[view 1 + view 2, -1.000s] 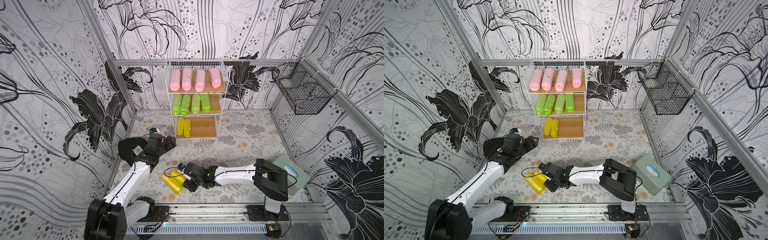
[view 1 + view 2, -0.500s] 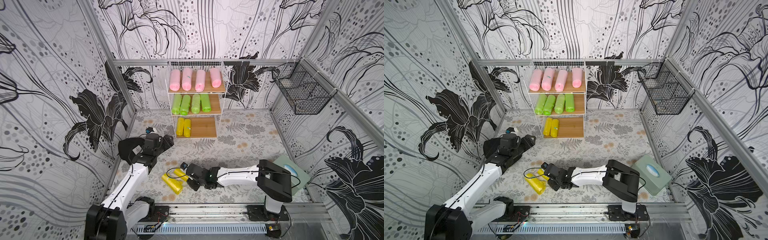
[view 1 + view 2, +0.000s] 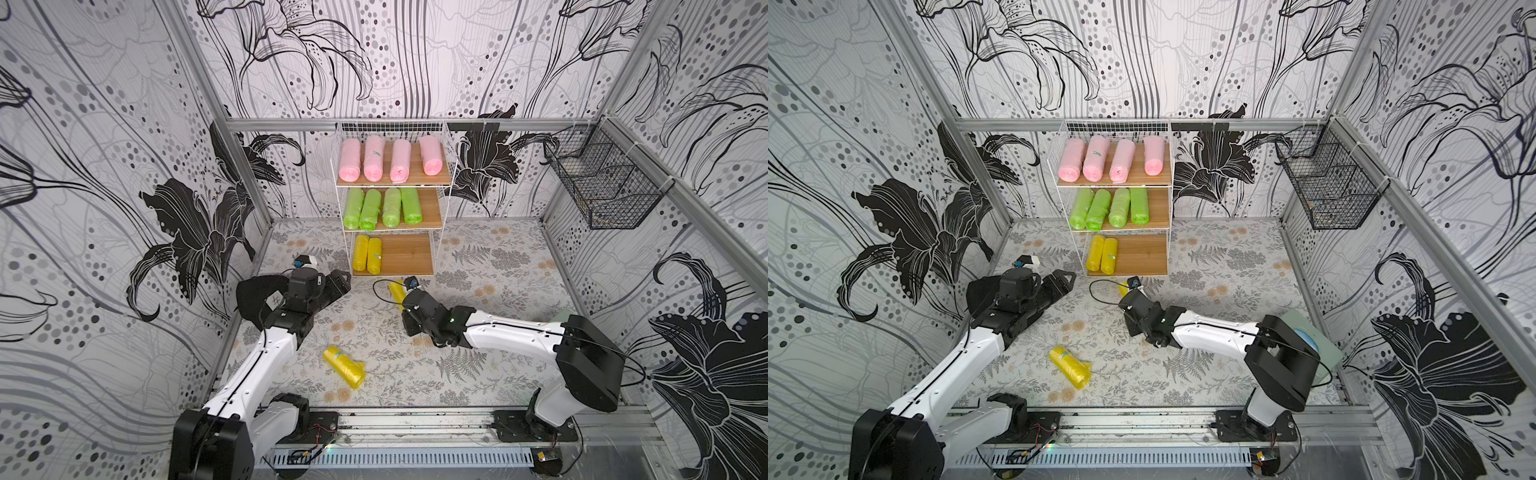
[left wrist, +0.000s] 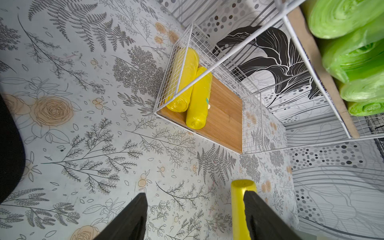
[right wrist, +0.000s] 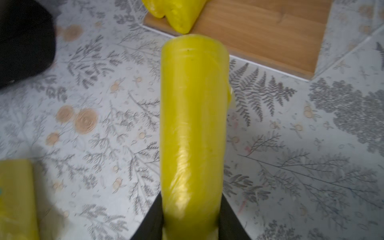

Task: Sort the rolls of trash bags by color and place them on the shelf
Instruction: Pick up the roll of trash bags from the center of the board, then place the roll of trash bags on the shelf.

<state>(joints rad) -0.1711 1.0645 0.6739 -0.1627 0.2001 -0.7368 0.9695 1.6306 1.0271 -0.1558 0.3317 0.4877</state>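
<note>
The white wire shelf (image 3: 409, 253) stands at the back wall. Its top board carries pink rolls (image 3: 386, 160), the middle board green rolls (image 3: 382, 208), and the bottom board two yellow rolls (image 3: 366, 253) at its left side. My right gripper (image 5: 191, 207) is shut on a yellow roll (image 5: 193, 124), held just in front of the bottom board (image 5: 259, 27); this held roll (image 3: 395, 290) shows in both top views. Another yellow roll (image 3: 344, 366) lies on the floor near the front. My left gripper (image 4: 195, 207) hangs open and empty, left of the shelf.
A black wire basket (image 3: 602, 187) hangs on the right wall. A teal box (image 3: 1308, 340) sits at the right edge, behind the right arm. A black cloth-like thing (image 3: 253, 291) lies by the left wall. A metal rail (image 3: 415, 419) runs along the front.
My right gripper has shut on one of the two front yellow rolls and carried it away from the other, back toward the shelf. The left arm has barely shifted.
</note>
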